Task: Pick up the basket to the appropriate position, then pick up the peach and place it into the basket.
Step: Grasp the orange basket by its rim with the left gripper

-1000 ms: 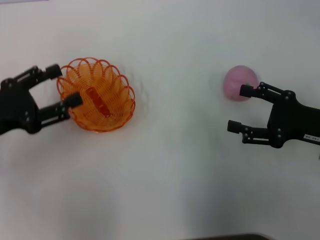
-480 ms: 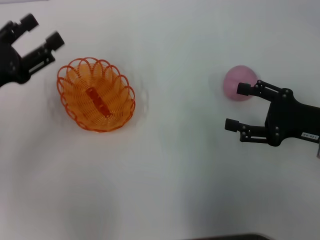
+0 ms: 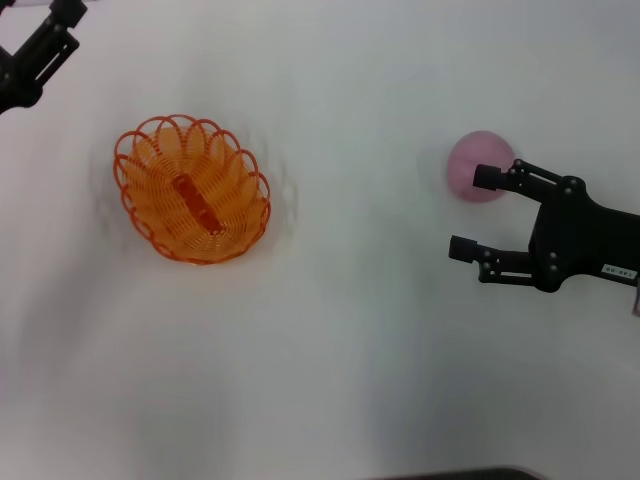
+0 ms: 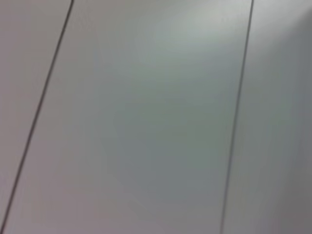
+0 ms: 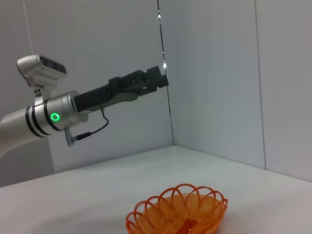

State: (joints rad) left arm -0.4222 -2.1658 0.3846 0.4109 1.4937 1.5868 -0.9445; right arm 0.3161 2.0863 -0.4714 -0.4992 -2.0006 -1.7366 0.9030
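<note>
The orange wire basket [image 3: 190,190] stands upright on the white table at the left, with nothing holding it; it also shows low in the right wrist view [image 5: 178,212]. The pink peach [image 3: 474,163] lies at the right. My right gripper [image 3: 472,212] is open and empty just in front of the peach, its far fingertip [image 3: 486,177] at the peach's edge. The peach is not between the fingers. My left gripper [image 3: 40,12] is open and empty at the far left corner, partly out of view. The right wrist view shows the left gripper [image 5: 155,80] raised high above the table.
The white table [image 3: 340,340] carries only the basket and the peach. Grey wall panels [image 4: 146,117] fill the left wrist view. A wall corner [image 5: 168,97] stands behind the table.
My left gripper moved away from the basket's rim and rose up and away to the far left corner. The basket stayed where it was. The right gripper barely moved.
</note>
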